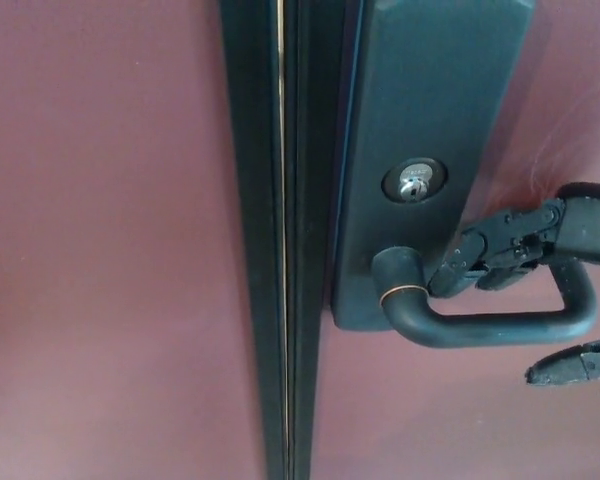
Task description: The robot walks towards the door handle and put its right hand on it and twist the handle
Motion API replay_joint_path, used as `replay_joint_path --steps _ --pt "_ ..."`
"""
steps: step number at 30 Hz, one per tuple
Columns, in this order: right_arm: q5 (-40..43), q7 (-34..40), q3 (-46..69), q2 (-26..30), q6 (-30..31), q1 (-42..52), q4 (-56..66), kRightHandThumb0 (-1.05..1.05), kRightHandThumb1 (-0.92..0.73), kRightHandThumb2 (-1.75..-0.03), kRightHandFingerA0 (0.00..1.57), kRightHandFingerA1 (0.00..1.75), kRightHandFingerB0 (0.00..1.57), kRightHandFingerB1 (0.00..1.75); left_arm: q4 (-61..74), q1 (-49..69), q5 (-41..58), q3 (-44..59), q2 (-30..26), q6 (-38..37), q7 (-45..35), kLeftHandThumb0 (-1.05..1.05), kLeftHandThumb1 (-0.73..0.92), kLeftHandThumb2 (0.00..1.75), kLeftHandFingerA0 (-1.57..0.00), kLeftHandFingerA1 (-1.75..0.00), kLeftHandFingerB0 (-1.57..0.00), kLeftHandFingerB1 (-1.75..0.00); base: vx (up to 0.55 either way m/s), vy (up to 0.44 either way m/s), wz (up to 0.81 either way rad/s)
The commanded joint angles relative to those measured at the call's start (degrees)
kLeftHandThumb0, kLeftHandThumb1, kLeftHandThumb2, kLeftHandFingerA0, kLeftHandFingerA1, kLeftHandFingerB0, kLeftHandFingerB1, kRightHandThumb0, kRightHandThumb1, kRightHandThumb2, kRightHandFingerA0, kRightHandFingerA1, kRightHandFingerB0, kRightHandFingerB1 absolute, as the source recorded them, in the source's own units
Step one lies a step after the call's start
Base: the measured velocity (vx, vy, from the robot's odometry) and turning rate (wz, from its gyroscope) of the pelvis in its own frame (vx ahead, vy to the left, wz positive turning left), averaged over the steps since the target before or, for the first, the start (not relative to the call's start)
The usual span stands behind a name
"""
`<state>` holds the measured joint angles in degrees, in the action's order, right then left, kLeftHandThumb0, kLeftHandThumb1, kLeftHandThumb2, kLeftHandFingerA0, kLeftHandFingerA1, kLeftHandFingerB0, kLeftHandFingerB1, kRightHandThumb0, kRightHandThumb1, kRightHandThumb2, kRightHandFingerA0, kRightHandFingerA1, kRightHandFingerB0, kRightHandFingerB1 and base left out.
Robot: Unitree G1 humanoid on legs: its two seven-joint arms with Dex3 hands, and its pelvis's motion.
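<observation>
The place was a doorway of a building, kind unclear. A dark reddish-brown door [110, 250] met a black vertical frame strip [280, 240], and a tall dark metal lock plate [420, 90] carried a silver keyhole cylinder [412, 184] and curved black lever handle [480, 325].

No legible text, labels or numbers observed. Small silver keyhole cylinder [412, 186], above the black fingers [480, 262], carries marks too blurred to read.

Black door handle [480, 325], maroon door [110, 250]
</observation>
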<state>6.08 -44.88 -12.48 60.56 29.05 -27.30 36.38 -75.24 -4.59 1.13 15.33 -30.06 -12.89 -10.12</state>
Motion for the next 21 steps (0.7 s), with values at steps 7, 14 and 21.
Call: replay_joint_path --steps 7,14,21 --pt "-3.45 -2.82 -2.91 -2.46 1.3 0.6 -0.59 -0.5 -0.42 -0.79 0.36 0.52 0.31 0.47 -0.27 0.67 0.25 0.93 -0.15 0.24 -0.14 -0.25 0.52 0.56 -0.7 -0.52 -0.62 -0.44 0.0 0.0 0.0" --pt "-7.15 -2.5 -3.79 -2.43 -2.13 3.42 -1.04 -0.22 -0.6 -0.58 0.63 0.46 0.65 0.45 -0.02 1.21 0.18 0.86 -0.47 -0.13 -0.63 -0.25 0.52 0.56 -0.7 -0.51 -0.61 -0.44 0.0 0.0 0.0" --pt "-9.95 -3.0 -4.48 -1.69 -2.38 4.27 -0.76 -0.07 -0.62 -0.59 0.8 0.54 0.79 0.54 -0.17 1.15 0.19 0.88 -0.55 -0.04 -0.92 -0.25 0.52 0.56 -0.7 -0.51 -0.61 -0.44 0.0 0.0 0.0"
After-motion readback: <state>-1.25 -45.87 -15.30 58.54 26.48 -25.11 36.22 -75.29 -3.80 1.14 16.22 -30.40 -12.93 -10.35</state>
